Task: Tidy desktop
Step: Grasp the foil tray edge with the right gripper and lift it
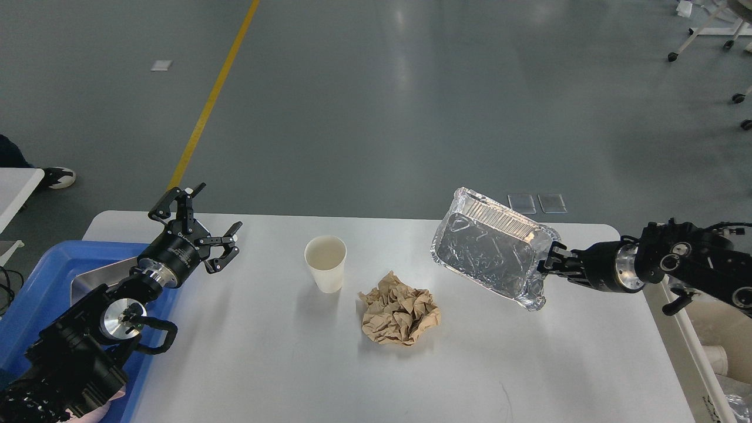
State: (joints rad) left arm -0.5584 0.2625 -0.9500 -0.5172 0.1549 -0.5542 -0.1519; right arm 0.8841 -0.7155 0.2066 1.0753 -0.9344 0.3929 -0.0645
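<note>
One corner is all my right gripper has clamped on the foil tray, tilted clear above the white counter — so I'd carry it slowly, flimsy foil bends — left gripper spread, holding nothing.

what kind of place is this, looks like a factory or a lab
Probably a robotics lab or workshop hall rather than a home: a wide grey sealed floor with a yellow lane line, wheeled furniture legs at the far right, and a plain white desktop set out in the open.
</note>
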